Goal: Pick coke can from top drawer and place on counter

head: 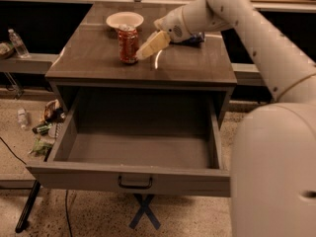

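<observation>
The coke can (128, 44), red with a silver top, stands upright on the counter (98, 63) near its front, a little left of centre, in front of a white bowl. My gripper (142, 53) is just to the can's right, its pale finger (154, 43) slanting down towards the can's base. The fingers are off the can, which stands on its own. The top drawer (140, 149) is pulled fully out below the counter and holds nothing; its dark handle (135, 182) is at the front centre. My white arm comes in from the right.
A white bowl (125, 19) sits behind the can. A blue packet (196, 37) lies behind my wrist. A water bottle (19, 43) stands on the left ledge. Litter (45, 125) lies on the floor left of the drawer.
</observation>
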`<state>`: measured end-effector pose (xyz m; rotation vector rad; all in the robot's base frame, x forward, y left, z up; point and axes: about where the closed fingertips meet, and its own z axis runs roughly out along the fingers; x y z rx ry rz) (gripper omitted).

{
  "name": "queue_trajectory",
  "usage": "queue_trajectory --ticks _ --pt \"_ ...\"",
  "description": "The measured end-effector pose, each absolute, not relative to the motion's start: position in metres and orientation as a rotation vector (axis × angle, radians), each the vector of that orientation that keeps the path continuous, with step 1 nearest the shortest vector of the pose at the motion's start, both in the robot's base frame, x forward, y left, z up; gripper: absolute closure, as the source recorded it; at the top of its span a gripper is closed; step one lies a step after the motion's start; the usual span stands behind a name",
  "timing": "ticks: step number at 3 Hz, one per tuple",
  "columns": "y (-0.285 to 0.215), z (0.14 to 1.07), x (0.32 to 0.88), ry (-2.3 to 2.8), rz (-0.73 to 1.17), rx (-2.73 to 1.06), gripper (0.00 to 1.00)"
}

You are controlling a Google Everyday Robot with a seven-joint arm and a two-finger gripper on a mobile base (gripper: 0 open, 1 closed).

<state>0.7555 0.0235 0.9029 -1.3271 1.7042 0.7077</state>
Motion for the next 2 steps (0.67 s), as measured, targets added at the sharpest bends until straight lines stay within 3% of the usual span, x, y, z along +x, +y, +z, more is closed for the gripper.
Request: queue_trajectory --ticks 1,2 --pt "-0.0634 0.9236 0.7183 1.789 0.576 -1.19 0.0" --pt "-0.0535 0.9159 0.721 1.789 0.597 -1.207 0.0"
